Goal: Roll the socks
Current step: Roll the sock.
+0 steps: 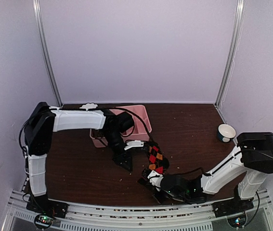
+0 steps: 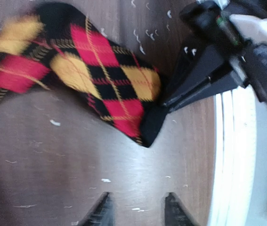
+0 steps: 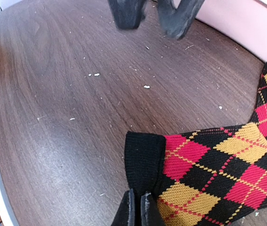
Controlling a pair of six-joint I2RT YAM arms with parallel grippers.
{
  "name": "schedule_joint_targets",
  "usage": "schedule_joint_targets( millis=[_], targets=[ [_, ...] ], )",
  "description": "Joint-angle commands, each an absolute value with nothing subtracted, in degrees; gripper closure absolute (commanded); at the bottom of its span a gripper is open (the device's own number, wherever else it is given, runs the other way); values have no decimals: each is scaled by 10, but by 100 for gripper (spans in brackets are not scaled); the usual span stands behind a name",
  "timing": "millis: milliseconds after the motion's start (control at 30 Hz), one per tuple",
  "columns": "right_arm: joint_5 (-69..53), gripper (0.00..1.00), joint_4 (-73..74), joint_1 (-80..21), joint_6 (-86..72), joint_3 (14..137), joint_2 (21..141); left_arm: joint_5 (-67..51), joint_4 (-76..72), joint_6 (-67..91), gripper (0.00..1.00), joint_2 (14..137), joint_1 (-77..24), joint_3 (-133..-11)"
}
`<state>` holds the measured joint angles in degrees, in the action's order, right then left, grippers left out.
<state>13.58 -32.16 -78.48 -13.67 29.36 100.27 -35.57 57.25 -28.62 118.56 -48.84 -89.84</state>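
Right gripper (image 3: 137, 200): jaws pressed together, pinching the edge of the black cuff of the argyle sock (image 3: 218, 174). The bottom edge of the right wrist view cuts the nip off, so I cannot tell how deep the cloth sits between them.

Left gripper (image 2: 138, 205): jaws spread, nothing between them. Only the two tips show at the bottom of the left wrist view, over bare tabletop (image 1: 189, 144) and apart from the sock.

Hidden / unclear:
- The left wrist view is blurred, and the sock runs off its left edge.
- In the right wrist view the sock runs off the right and bottom edges.
- From above, the right gripper covers the sock's lower end.
- The left arm crosses the pink tray (image 1: 138, 113), so its contents cannot be made out.

Surroundings:
- The pink tray lies toward the upper centre of the overhead frame, beyond the left gripper.
- A white bowl (image 1: 226, 132) stands at the right, well apart from the sock.
- White flecks (image 3: 146, 86) are scattered over the dark wood.

Sock: near the centre of the overhead frame, just right of the left gripper and above the right one. It is stretched out on the tabletop, unrolled. The ground is black, with red and yellow-orange diamonds crossed by thin lines, and the cuff is plain black.
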Motion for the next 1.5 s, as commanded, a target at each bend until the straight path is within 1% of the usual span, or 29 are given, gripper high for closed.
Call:
schedule_joint_targets(
  millis=[0,133,233,500,733,933,1033,1367,1433,1467],
  targets=[
    [36,100,-232,-778,-204,249,1038,-322,440,-351,56,1136,-490,-842],
    [9,100,-273,-758,-236,229,1045,-323,440,-399,64,1126,-514,-816],
    [-12,100,-305,-741,-262,214,1050,-344,415,-440,68,1102,-536,-775],
    [-66,100,-374,-710,-311,184,1071,-302,400,-501,70,1114,-600,-767],
    [-81,100,-376,-702,-320,183,1072,-275,376,-502,74,1143,-607,-794],
    [-93,100,-387,-695,-331,176,1075,-228,313,-491,72,1137,-609,-770],
    [-100,100,-395,-691,-338,174,1080,-215,307,-495,70,1138,-611,-763],
    [-125,100,-422,-675,-352,172,1087,-183,301,-491,71,1163,-613,-759],
    [-129,100,-421,-672,-353,175,1088,-177,297,-483,72,1168,-614,-762],
    [-131,100,-421,-671,-355,175,1089,-177,296,-478,74,1170,-613,-766]
  ],
)
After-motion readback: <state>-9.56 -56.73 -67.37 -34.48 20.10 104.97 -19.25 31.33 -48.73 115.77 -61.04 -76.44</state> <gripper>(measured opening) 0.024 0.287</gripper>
